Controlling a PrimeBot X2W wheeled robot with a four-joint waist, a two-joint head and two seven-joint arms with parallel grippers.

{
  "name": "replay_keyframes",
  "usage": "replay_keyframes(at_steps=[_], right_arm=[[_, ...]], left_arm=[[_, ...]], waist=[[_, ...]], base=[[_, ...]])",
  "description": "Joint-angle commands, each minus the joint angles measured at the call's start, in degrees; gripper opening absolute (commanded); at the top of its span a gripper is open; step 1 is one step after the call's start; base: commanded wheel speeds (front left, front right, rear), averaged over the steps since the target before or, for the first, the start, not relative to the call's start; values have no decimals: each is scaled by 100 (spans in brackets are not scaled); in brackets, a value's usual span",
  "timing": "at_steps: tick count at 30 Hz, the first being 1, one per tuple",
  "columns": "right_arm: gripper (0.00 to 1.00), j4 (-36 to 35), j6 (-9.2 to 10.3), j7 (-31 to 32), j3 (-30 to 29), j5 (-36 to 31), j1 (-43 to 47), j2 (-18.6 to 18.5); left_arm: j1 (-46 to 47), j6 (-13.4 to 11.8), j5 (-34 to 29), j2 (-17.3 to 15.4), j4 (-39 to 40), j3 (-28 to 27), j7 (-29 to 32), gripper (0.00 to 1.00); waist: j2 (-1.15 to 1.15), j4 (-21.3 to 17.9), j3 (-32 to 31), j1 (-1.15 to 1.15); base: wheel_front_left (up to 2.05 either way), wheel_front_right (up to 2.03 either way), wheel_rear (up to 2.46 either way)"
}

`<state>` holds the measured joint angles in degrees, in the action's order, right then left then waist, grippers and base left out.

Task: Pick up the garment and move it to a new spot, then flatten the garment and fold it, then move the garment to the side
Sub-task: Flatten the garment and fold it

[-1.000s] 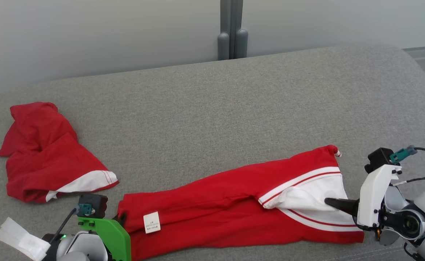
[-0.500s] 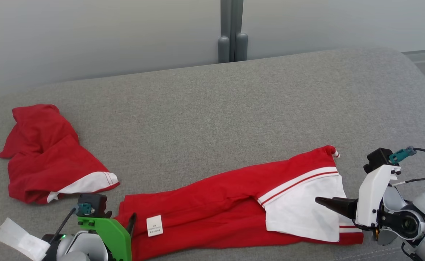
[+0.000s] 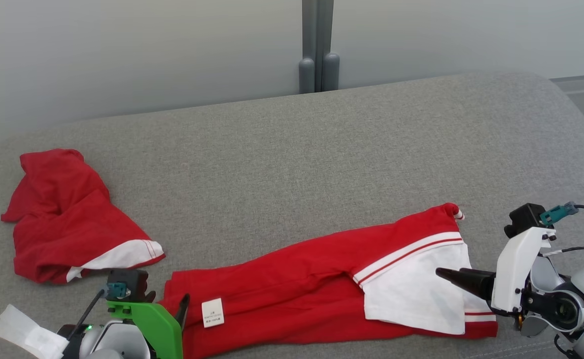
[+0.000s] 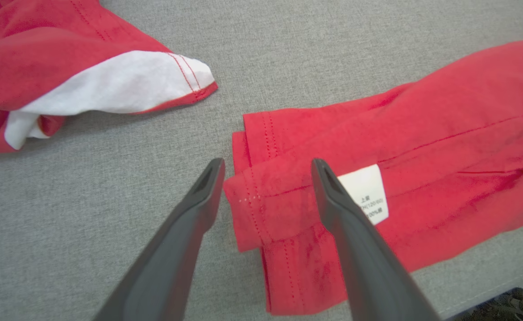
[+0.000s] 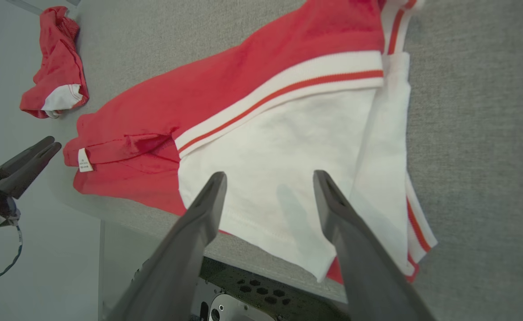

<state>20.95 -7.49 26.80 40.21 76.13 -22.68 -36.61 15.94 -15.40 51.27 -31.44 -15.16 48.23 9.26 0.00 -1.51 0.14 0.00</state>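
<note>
The garment [image 3: 302,279] is red with a white, red-striped end and lies stretched out flat along the front of the grey cushion [image 3: 292,164]. A white label [image 3: 213,312] sits near its left end. My left gripper [image 3: 168,302] is open at that left end, and in the left wrist view the left gripper [image 4: 267,165] straddles the folded red hem [image 4: 261,209] without pinching it. My right gripper [image 3: 444,273] is open over the white end, and in the right wrist view the right gripper [image 5: 269,177] hovers above the white panel [image 5: 279,156].
A second red and white garment [image 3: 68,219] lies crumpled at the cushion's left. The cushion's front edge [image 5: 261,267] runs just under the stretched garment. A grey post [image 3: 317,50] stands against the wall behind.
Both grippers have gone from shut to open and let go of the garment. Its white end has dropped flat onto the cushion. The camera has tilted slightly.
</note>
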Motion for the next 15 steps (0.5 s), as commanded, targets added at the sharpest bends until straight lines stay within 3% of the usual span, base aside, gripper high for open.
replay_keyframes(at_steps=[1, 15], right_arm=[[100, -17, -1, -8, -45, -58, 84, 18], [100, 545, 0, -86, -535, -577, -10, 138]], left_arm=[[-80, -40, 23, -48, 28, -23, -31, 100], [-196, -255, 133, -67, 414, -159, -131, 100]], waist=[[0, 2, -3, 0], [0, 55, -9, 0]], base=[[0, 0, 0], [0, 0, 0]])
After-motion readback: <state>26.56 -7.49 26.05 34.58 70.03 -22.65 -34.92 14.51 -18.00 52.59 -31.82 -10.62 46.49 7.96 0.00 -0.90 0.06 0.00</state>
